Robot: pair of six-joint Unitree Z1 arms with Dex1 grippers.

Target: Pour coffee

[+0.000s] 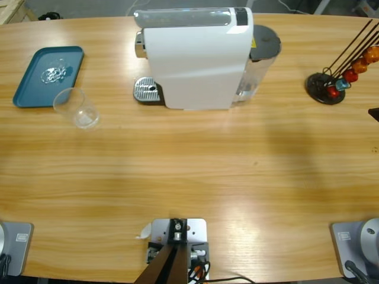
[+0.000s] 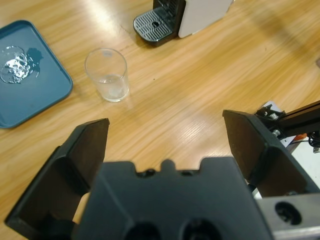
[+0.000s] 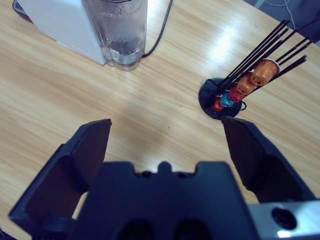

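**Waiting with both grippers spread over the wooden table**

Hanging above bare wood, the left gripper [image 2: 165, 145] has its two black jaws spread wide with nothing between them. The right gripper [image 3: 165, 145] is the same, jaws parted and empty, over its own end of the long pale wooden table [image 1: 189, 171].

Beyond the left gripper stands a small clear plastic cup [image 2: 107, 75], upright on the wood. Whether the film at its bottom is the coffee I cannot tell. Just beside the cup, farther left, lies a flat teal rectangular tray [image 2: 40, 95] with a crumpled bit of clear plastic [image 2: 14, 65] on it.

Farther back sits the boxy white coffee machine [image 1: 198, 59], its round metal drip grate [image 1: 148, 90] empty and facing the cup's side of the table. A clear water tank [image 3: 117, 32] is fixed to its other end.

Ahead of the right gripper stands a black wire capsule rack [image 3: 225, 97], holding red, blue and orange capsules [image 3: 250, 80].
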